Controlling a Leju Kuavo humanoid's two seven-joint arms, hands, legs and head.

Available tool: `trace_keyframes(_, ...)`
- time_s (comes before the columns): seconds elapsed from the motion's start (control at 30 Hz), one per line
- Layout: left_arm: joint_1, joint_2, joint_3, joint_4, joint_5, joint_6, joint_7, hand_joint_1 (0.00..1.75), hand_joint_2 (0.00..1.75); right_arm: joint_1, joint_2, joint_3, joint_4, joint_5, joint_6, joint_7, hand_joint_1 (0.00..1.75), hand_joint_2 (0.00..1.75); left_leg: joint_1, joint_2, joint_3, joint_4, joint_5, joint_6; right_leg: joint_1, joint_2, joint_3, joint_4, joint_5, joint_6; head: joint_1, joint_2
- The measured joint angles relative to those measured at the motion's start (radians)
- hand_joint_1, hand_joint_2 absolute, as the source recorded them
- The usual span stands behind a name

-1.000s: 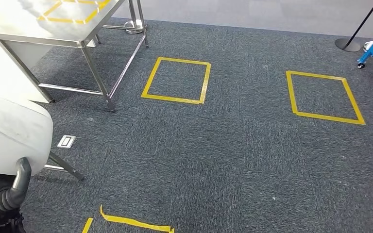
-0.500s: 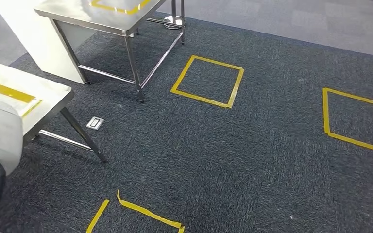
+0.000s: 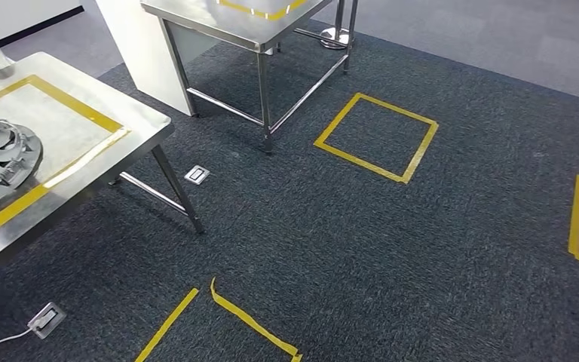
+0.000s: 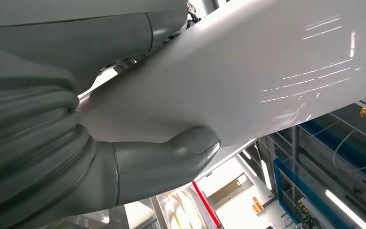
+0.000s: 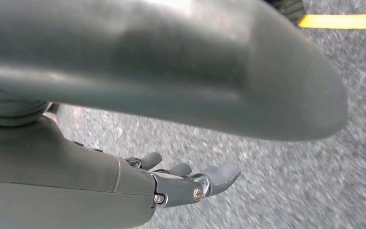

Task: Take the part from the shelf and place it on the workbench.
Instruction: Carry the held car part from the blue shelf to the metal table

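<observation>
I am reading the head view first. A steel workbench [image 3: 132,121] is occupying the left side, its near corner jutting toward the carpet [image 3: 362,241]. A silver wheel-like part [image 3: 0,154] is lying on the tabletop at its left edge, inside a yellow tape frame [image 3: 83,113]. A second steel table [image 3: 234,26] is standing farther back, well apart from the workbench, with carpet showing between their legs. Open carpet is stretching to the right, marked by a taped square [image 3: 377,139] and torn tape strips [image 3: 252,324] near the bottom edge. A floor socket [image 3: 197,175] is sitting just beside the workbench leg.

The left wrist view is giving what the head view is not: the left hand [image 4: 124,162] is gripping a large white smooth part [image 4: 248,76], thumb pressing against its surface.

The right wrist view is showing the right hand [image 5: 190,183] hanging over carpet, fingers spread and grasping nothing.
</observation>
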Motion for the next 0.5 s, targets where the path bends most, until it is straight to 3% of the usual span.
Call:
trace_keyframes(0.07, -0.027, 0.012, 0.0, 0.02, 0.012, -0.007, 0.004, 1.75, 1.75, 0.001, 0.003, -0.002, 0.0, -0.005, 0.0, -0.005, 0.0, 0.0, -0.004, 0.068, -0.048, 0.104, -0.064, -0.006, -0.001, -0.027, -0.001, -0.007, 0.006, -0.009, -0.005, 0.0)
trace_keyframes(0.13, -0.045, 0.016, -0.002, 0.045, 0.017, -0.012, 0.006, 1.75, 1.75, 0.002, 0.006, -0.006, 0.0, -0.008, -0.002, -0.008, 0.0, 0.0, -0.003, 0.097, -0.098, 0.224, -0.118, -0.012, 0.001, -0.056, -0.004, -0.006, 0.006, -0.01, -0.007, 0.0)
trace_keyframes(0.17, -0.053, 0.016, -0.003, 0.06, 0.018, -0.014, 0.005, 1.75, 1.75, 0.002, 0.007, -0.008, 0.0, -0.009, -0.002, -0.009, 0.0, 0.0, -0.002, 0.101, -0.102, 0.244, -0.119, -0.014, 0.002, -0.07, -0.005, -0.006, 0.006, -0.01, -0.007, 0.0)
trace_keyframes(0.2, -0.061, 0.017, -0.005, 0.076, 0.017, -0.014, 0.004, 1.75, 1.75, 0.002, 0.009, -0.01, 0.0, -0.009, -0.002, -0.01, 0.0, 0.0, -0.002, 0.106, -0.086, 0.224, -0.103, -0.016, 0.002, -0.083, -0.005, -0.005, 0.005, -0.009, -0.007, 0.0)
trace_keyframes(0.27, -0.084, 0.017, -0.007, 0.106, 0.013, -0.008, 0.001, 1.75, 1.75, 0.0, 0.014, -0.014, 0.0, -0.009, -0.002, -0.013, 0.0, 0.0, -0.001, 0.137, -0.01, 0.096, -0.045, -0.016, 0.002, -0.108, -0.003, -0.001, 0.001, -0.004, -0.007, 0.0)
trace_keyframes(0.33, -0.102, 0.017, -0.012, 0.131, 0.011, 0.001, -0.001, 1.75, 1.75, -0.003, 0.017, -0.017, 0.0, -0.01, -0.002, -0.016, 0.0, 0.0, -0.004, 0.182, 0.047, -0.005, -0.015, -0.002, 0.009, -0.127, -0.002, 0.006, -0.005, 0.006, -0.007, 0.0)
trace_keyframes(0.37, -0.107, 0.017, -0.014, 0.142, 0.01, 0.006, -0.002, 1.75, 1.75, -0.004, 0.017, -0.019, 0.0, -0.01, -0.002, -0.017, 0.0, 0.0, -0.005, 0.193, 0.054, -0.021, -0.013, 0.008, 0.012, -0.136, -0.001, 0.009, -0.007, 0.012, -0.006, 0.0)
trace_keyframes(0.43, -0.114, 0.018, -0.017, 0.166, 0.01, 0.017, -0.004, 1.75, 1.75, -0.007, 0.017, -0.02, 0.0, -0.01, -0.003, -0.015, 0.0, 0.0, -0.006, 0.173, 0.048, -0.02, -0.011, 0.026, 0.014, -0.154, 0.002, 0.01, -0.01, 0.022, -0.006, 0.0)
trace_keyframes(0.47, -0.117, 0.018, -0.018, 0.179, 0.014, 0.02, -0.008, 1.75, 1.75, -0.009, 0.017, -0.02, 0.0, -0.01, -0.004, -0.013, 0.0, 0.0, -0.005, 0.162, 0.046, -0.021, -0.008, 0.032, 0.011, -0.145, 0.002, 0.015, -0.015, 0.029, -0.005, 0.0)
trace_keyframes(0.5, -0.123, 0.019, -0.018, 0.194, 0.02, 0.019, -0.011, 1.75, 1.75, -0.009, 0.017, -0.021, 0.0, -0.01, -0.005, -0.009, 0.0, 0.0, -0.003, 0.15, 0.044, -0.022, -0.005, 0.038, 0.008, -0.121, -0.005, 0.032, -0.029, 0.035, -0.005, 0.0)
